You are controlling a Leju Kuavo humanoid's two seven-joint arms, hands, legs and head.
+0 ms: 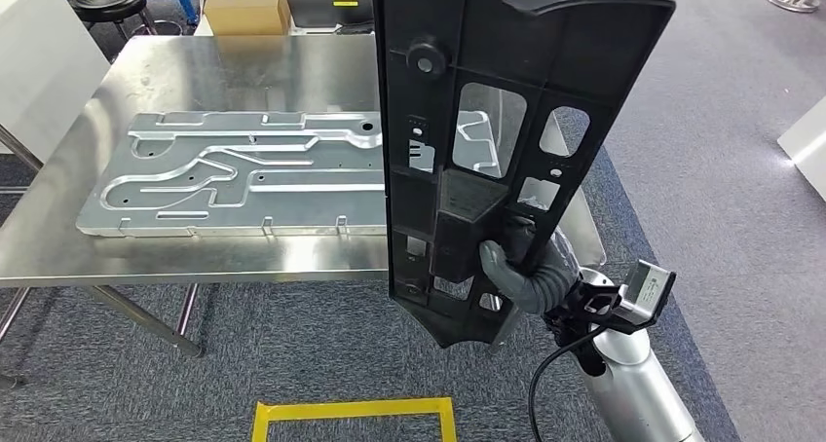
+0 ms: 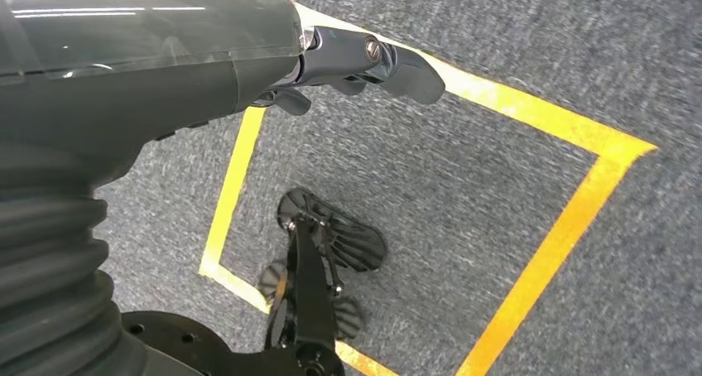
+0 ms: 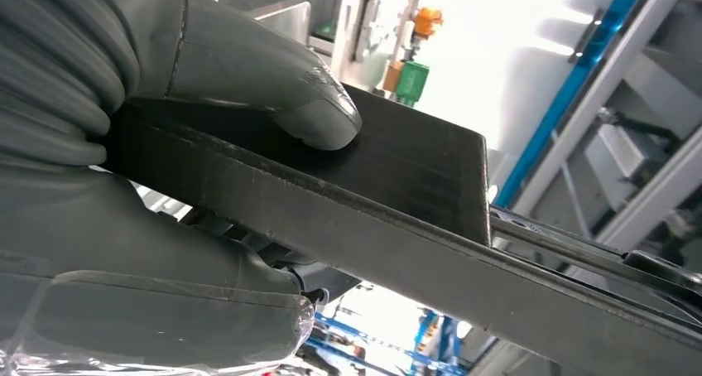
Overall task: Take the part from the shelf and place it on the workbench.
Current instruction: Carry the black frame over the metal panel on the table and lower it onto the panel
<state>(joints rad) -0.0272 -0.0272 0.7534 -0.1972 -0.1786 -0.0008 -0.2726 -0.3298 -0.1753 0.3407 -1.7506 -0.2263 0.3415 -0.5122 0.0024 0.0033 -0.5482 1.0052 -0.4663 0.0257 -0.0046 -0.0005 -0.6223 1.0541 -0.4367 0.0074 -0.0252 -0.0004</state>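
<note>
Carrying step. Right hand (image 1: 521,272) grips the black part (image 1: 487,140) near its lower end, held upright over the counter's (image 1: 244,72) right near edge. Left hand (image 2: 364,61) hangs over the floor, fingers loosely apart, holding nothing. Next, by my judgement: tilt the part flat and lower it beside the metal plate (image 1: 253,174).

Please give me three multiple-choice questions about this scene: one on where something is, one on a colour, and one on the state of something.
1. Where does the metal plate lie?
A. on the steel table
B. on the carpet
C. on a stool

2. What colour is the floor tape?
A. blue
B. yellow
C. red

3. What is the right hand doing?
A. hanging free
B. pressing the table
C. gripping the black part

Answers:
A, the metal plate lies flat on the steel table.
B, the floor tape is yellow.
C, the right hand grips the black part, held upright.
</note>
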